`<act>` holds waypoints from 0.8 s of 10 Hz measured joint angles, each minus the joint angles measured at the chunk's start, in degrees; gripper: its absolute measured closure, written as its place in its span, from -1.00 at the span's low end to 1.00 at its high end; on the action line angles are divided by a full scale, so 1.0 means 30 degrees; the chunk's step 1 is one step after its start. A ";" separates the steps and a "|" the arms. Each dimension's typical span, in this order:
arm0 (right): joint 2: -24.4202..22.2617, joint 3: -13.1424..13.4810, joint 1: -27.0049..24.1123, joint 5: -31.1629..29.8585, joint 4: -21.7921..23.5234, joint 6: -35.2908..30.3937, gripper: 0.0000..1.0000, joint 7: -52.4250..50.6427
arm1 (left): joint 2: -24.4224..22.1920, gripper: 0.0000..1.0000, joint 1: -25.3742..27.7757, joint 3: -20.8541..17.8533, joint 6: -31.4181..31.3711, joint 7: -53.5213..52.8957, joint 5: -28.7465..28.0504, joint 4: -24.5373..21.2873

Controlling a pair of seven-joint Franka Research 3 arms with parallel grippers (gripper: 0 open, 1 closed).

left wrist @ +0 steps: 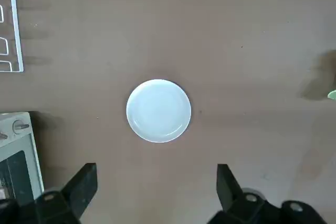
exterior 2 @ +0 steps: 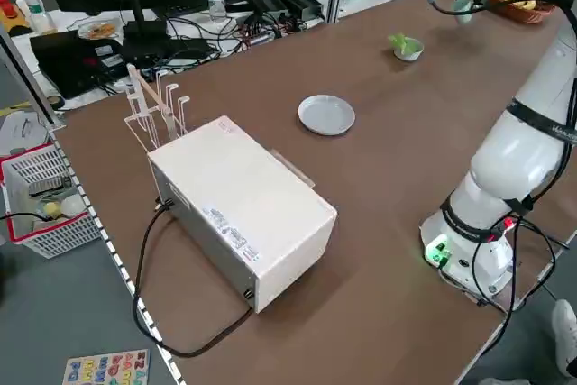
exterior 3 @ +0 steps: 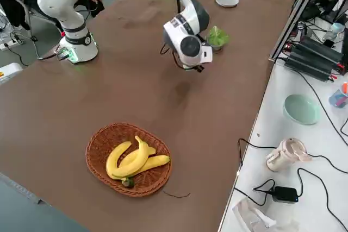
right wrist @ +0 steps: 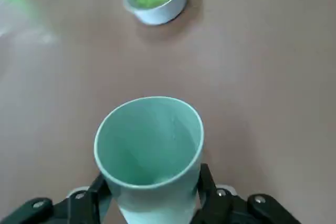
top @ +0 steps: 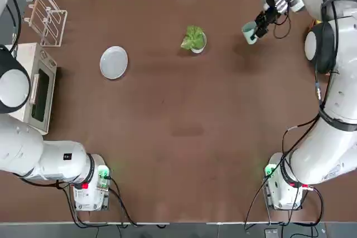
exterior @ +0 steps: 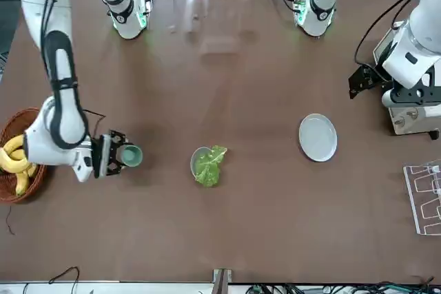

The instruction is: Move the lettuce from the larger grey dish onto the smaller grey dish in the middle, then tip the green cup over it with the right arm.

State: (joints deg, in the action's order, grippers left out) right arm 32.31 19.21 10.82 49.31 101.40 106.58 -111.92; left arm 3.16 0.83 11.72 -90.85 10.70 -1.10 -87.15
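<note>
Left tool point(left wrist: 157, 192) hangs high over the worktop point(top: 178, 137) at the left side, fingers spread, holding nothing, looking straight down on the larger grey dish point(top: 114, 62), which sits bare. Toaster oven point(top: 34, 87) and clear rack point(top: 49, 18) sit further left, not involved. Middle: lettuce point(top: 193, 37) already lies in the smaller grey dish point(top: 199, 47), leaves spilling over the rim, so the transfer part looks done. Right: right tool point(top: 260, 25) pinches the green cup point(top: 249, 32) by its lower wall, lifted off the worktop, well apart from the small dish. Cup's long axis looks tilted, not upright, with the open mouth point(right wrist: 148, 141) angled toward the lettuce; exact tilt hard to tell. Step in hand, judged: carry and set down. To do it well, lower the cup upright to the worktop away from the bowl, then open the fingers, keeping clear so the rim doesn't knock the bowl. Banana basket point(exterior: 14, 163) sits beyond the right arm, clear of the path.
</note>
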 joint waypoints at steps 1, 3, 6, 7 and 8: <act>-0.0012 -0.0418 -0.1496 0.0000 0.0189 -0.0574 -0.37 -0.2961 | 0.0001 -1.00 0.0000 0.0000 0.0000 -0.0004 -0.0022 0.0000; -0.0037 -0.1924 -0.4409 0.0000 0.0791 -0.0937 -0.37 -0.8027 | 0.0002 -1.00 -0.0002 0.0005 0.0000 -0.0008 -0.0038 0.0001; 0.0156 -0.4587 -0.8361 -0.0008 0.1631 -0.1036 -0.37 -1.2938 | 0.0005 -1.00 0.0040 -0.0022 0.0000 -0.0008 -0.0050 0.0003; 0.0529 -0.5310 -0.9549 -0.0008 0.1743 -0.1180 -0.37 -1.3776 | 0.0013 -1.00 0.0068 -0.0029 0.0000 -0.0008 -0.0052 0.0003; 0.0994 -0.5773 -1.0483 -0.0008 0.1771 -0.1242 -0.37 -1.4310 | 0.0037 -1.00 0.0074 -0.0031 0.0000 -0.0009 -0.0053 0.0003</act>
State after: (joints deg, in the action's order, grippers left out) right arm 35.30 1.89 -20.63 49.28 106.72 102.85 -154.86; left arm 3.27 1.06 11.63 -90.85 10.67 -1.26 -87.14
